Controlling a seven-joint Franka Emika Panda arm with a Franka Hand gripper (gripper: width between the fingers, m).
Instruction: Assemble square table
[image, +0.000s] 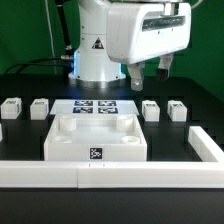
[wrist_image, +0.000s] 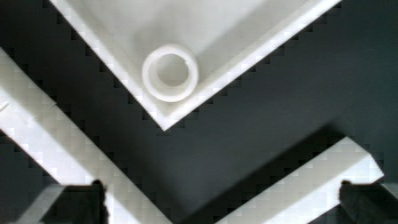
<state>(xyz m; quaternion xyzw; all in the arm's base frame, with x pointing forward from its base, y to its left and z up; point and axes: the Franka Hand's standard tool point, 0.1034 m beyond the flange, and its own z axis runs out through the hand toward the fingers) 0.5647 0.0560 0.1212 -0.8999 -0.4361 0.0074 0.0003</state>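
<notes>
The square tabletop (image: 97, 138) is a white slab with a raised rim, round corner sockets and a tag on its front edge, lying in the middle of the table. The wrist view shows one corner of it (wrist_image: 231, 30) with a round socket (wrist_image: 171, 72). Small white tagged legs stand in pairs: two at the exterior view's left (image: 12, 108) (image: 40, 108), two at its right (image: 151, 110) (image: 177, 110). My gripper (image: 150, 70) hangs high above the table in front of the right pair, open and empty. In the wrist view its dark fingertips (wrist_image: 71, 205) stand wide apart around the gripper's middle (wrist_image: 217, 205).
The marker board (image: 98, 107) lies flat behind the tabletop. A long white rail (image: 110, 175) runs along the front and another (image: 205, 145) along the exterior view's right. In the wrist view the rails show as white bands (wrist_image: 302, 170) meeting below the tabletop corner.
</notes>
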